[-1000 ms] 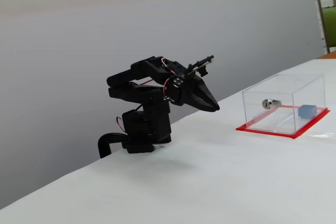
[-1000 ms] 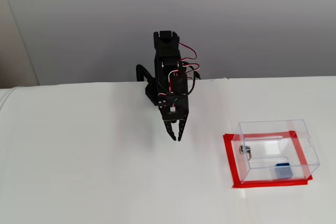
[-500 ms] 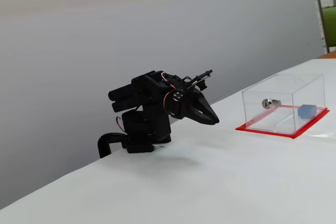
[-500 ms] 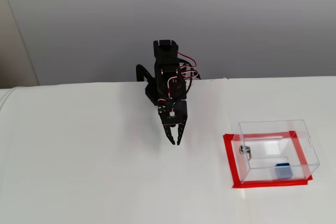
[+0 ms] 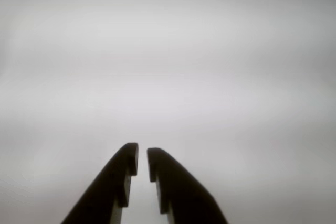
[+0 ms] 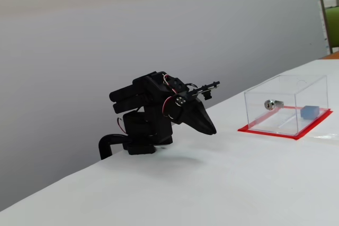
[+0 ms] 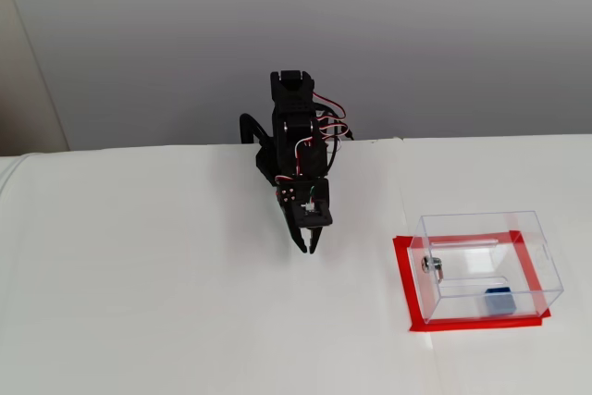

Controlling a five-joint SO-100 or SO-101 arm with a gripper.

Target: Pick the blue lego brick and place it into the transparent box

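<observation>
Above the table (image 6: 222, 183), claw (image 5: 142, 157) nearly closed — empty.

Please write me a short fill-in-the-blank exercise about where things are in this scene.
1. The blue lego brick lies inside the transparent ____.
2. The base under the transparent box is edged in ____.
3. The gripper holds ____ between its fingers.
4. Also in the box is a small silver ____.

Missing words: box; red; nothing; cylinder
</observation>
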